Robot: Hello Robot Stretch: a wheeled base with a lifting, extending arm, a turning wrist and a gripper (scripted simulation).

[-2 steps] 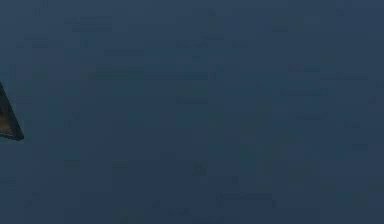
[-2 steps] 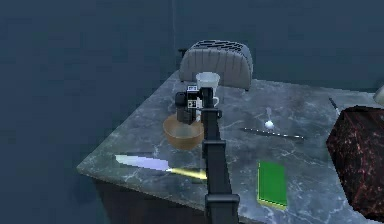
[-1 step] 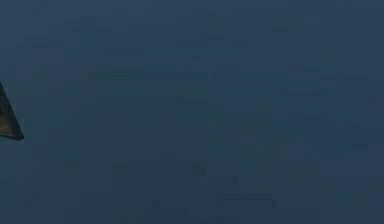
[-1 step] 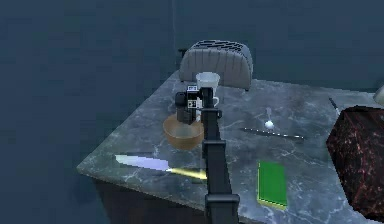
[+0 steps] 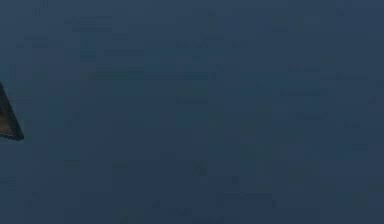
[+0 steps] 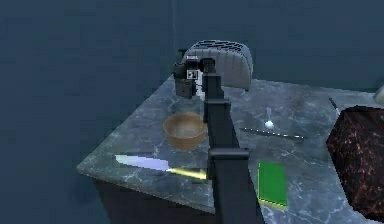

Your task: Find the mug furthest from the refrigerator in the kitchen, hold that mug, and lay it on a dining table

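In the arm side view the dark arm point(image 6: 225, 150) rises from the bottom edge over a grey marble countertop point(image 6: 130, 135). The gripper point(image 6: 183, 90) sits at its far end, in front of a silver toaster point(image 6: 230, 62) that stands at the counter's back. I cannot tell whether the gripper holds anything. A brown bowl point(image 6: 185, 130) rests on the counter just below the gripper, left of the arm.
A knife point(image 6: 150, 162) with a yellow handle lies near the counter's front edge. A flat green thing point(image 6: 272, 183) and a spoon point(image 6: 270, 122) lie right of the arm. A dark reddish block point(image 6: 360, 150) is at the right. The forward view faces a dark blue wall point(image 5: 200, 100).
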